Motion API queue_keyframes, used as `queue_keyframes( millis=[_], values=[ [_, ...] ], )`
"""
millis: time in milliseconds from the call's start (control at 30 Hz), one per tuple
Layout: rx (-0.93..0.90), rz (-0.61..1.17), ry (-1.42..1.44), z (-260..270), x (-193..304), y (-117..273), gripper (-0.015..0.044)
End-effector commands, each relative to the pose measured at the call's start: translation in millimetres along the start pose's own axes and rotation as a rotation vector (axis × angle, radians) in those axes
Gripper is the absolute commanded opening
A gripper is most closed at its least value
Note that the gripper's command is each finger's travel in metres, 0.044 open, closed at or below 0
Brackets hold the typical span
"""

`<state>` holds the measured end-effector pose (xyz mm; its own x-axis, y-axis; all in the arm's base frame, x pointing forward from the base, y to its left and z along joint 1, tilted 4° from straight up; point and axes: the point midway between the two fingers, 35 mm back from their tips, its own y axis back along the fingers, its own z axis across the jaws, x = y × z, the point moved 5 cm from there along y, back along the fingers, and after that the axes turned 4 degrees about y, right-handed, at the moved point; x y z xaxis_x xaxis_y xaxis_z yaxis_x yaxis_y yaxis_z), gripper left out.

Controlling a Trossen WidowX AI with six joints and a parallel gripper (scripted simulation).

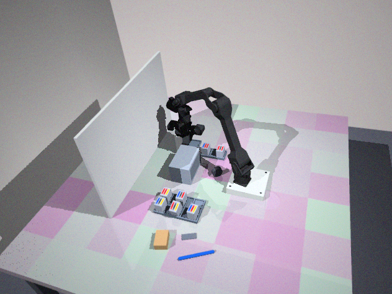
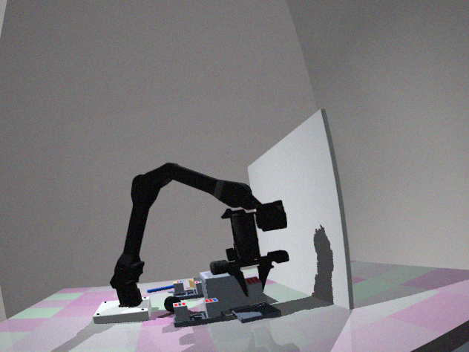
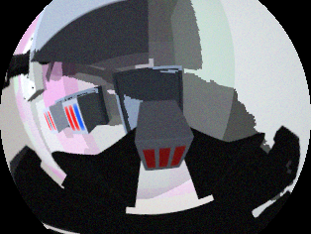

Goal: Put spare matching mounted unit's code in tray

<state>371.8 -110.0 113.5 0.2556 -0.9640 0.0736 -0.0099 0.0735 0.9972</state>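
My gripper [image 1: 187,139] [image 2: 254,292] [image 3: 158,127] points down and is shut on a grey block with three red bars [image 2: 252,281] [image 3: 164,157]. The block is low over or beside the shallow dark tray [image 1: 200,144] [image 2: 261,317] [image 3: 181,94]; whether it touches the tray cannot be told. A large grey-blue box [image 1: 185,155] [image 2: 217,289], seemingly the mounted unit, stands beside the tray; no code is readable on it. Spares with coloured bars stand in a near rack [image 1: 177,217] and two more, one red-red-blue [image 3: 74,118], in a small rack beside the tray.
A tall pale panel [image 1: 126,126] [image 2: 303,189] stands close to the gripper, beyond the box. A black knob [image 1: 216,171] [image 2: 171,304] is beside the box. An orange block [image 1: 161,239], a small grey piece [image 1: 188,236] and a blue rod [image 1: 196,255] lie past the near rack.
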Motion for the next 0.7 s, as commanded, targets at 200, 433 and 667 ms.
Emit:
queue_keyframes(
  millis=[200,433,667],
  values=[
    [-0.006,0.000,0.005,2.1,-0.8,-8.1,0.0000],
    [-0.006,0.000,0.005,3.0,-1.4,-13.0,0.0000],
    [-0.006,0.000,0.005,4.0,-1.9,-17.9,0.0000]
  ],
)
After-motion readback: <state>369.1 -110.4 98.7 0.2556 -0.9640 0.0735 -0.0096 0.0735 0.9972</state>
